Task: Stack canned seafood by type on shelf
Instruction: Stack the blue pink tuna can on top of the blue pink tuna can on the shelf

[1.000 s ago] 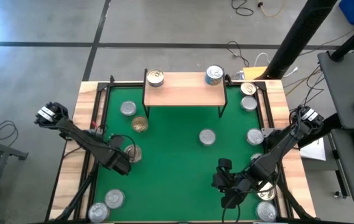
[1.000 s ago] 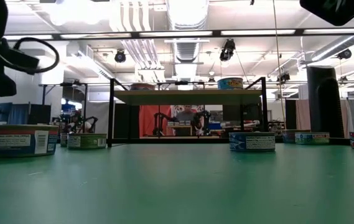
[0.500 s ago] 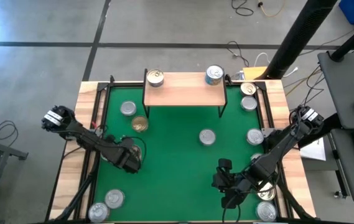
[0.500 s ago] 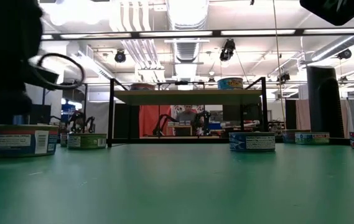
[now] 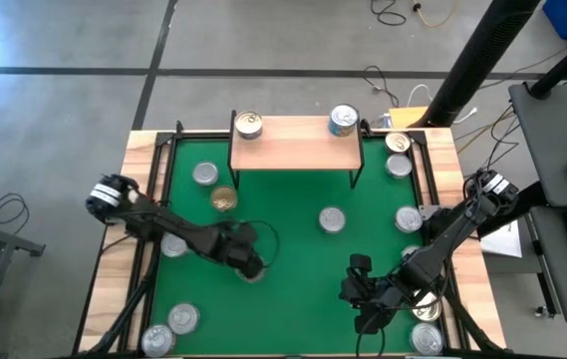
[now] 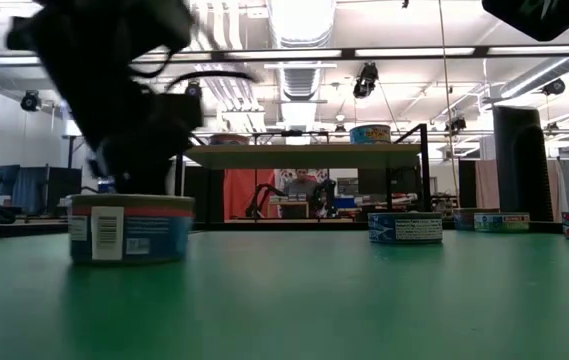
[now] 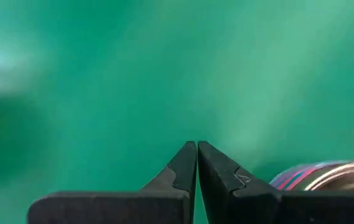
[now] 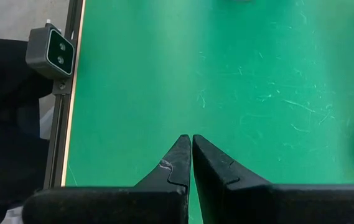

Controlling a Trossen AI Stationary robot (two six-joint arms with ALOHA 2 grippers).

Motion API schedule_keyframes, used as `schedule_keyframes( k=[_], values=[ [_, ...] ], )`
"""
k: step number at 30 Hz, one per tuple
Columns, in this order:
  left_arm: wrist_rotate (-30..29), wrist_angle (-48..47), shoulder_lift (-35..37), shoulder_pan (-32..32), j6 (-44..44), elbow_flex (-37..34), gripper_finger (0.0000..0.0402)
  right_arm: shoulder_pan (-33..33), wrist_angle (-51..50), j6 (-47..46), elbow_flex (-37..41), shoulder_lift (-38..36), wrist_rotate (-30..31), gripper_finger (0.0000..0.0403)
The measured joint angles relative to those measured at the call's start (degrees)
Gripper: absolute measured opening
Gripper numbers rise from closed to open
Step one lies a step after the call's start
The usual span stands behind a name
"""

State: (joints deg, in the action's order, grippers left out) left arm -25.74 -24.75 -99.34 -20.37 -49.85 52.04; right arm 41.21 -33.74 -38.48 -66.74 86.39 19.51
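Two tins [image 5: 249, 124] on shelf [image 5: 295, 142] — ends

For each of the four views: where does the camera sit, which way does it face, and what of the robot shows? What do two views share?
High: overhead, straight down; both arms, shelf, green mat.
Low: table height, level toward the shelf; left arm above a can.
Left wrist: down on the mat; shut left gripper, can edge.
Right wrist: down on the mat; shut right gripper, a small camera at the table edge.
Shared: high and low both show the shelf.
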Motion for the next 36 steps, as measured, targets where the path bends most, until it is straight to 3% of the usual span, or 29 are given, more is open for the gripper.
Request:
schedule_keyframes(
  k=[4,10,12,17,20,24,29,36],
  values=[
    [3.33,-0.43,-5.66,-0.27,6.87,7.91,0.0002,0.0,-0.02,-0.39,0.0,0.0,0.01,0.0009],
    [3.84,-13.14,-10.53,-3.07,10.72,21.55,0.0002,0.0,-0.11,-6.18,0.48,0.0,3.07,0.0009],
    [3.05,-17.28,-11.19,-4.73,11.02,25.57,0.0002,0.15,-0.13,-8.53,1.51,0.29,4.98,0.0009],
    [-1.23,-26.87,-11.38,-10.88,9.81,32.04,0.0002,0.15,0.22,-9.77,4.86,3.13,2.95,0.0009],
    [-3.68,-34.81,-11.36,-15.6,5.21,34.48,0.0002,0.14,0.29,-10.57,5.53,6.47,2.75,0.0009],
    [-7.82,-42.59,-11.26,-22.1,-7.9,35.69,0.0002,0.05,1.29,-10.32,5.17,11.21,2.77,0.0009],
    [-9.61,-40.81,-11.93,-28.86,-22.02,34.99,0.0002,-0.97,1.7,-4.67,2.28,15.22,2.75,0.0009],
    [-13.17,-41.04,-16.6,-33.28,-34.83,35.47,0.0002,-4.16,3.48,4.55,-4.15,18.25,3.06,0.0009]
  ],
)
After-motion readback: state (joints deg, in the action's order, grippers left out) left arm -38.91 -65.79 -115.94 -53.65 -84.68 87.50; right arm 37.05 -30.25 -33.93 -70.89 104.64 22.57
